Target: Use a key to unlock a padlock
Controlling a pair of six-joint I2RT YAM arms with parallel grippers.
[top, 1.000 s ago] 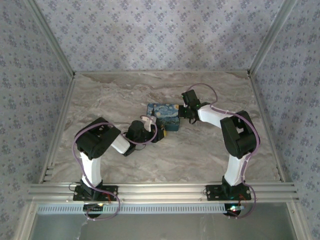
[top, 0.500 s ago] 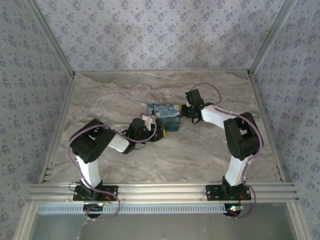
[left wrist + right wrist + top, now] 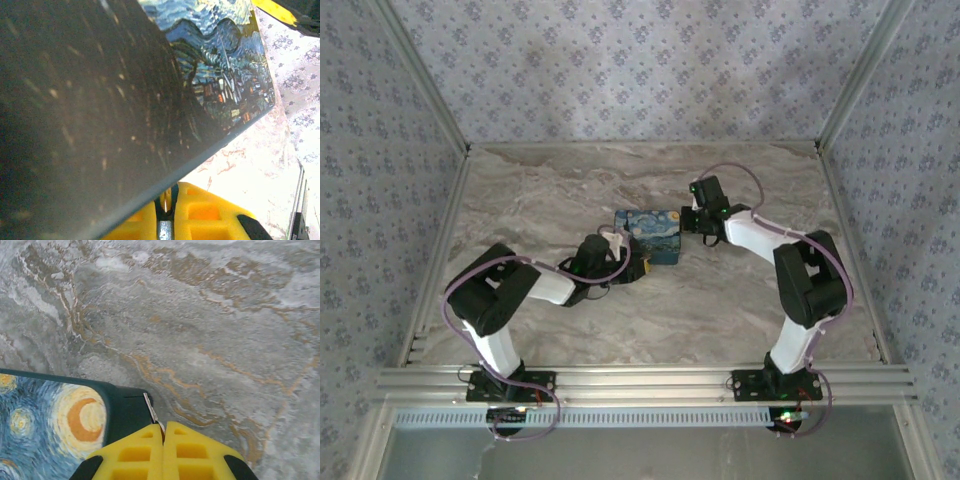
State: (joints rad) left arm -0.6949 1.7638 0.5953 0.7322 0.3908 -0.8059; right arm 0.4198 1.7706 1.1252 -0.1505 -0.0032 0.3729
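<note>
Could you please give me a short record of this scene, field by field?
box: blue night-sky box, flat on the marble table
left tool: shut, at the box's near side; thin pale sliver in the slit between its fingers
right tool: shut, at the box's right corner; thin silvery sliver at its tips

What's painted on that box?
The box shows a swirling blue night sky, yellow moon; right wrist view.
</note>
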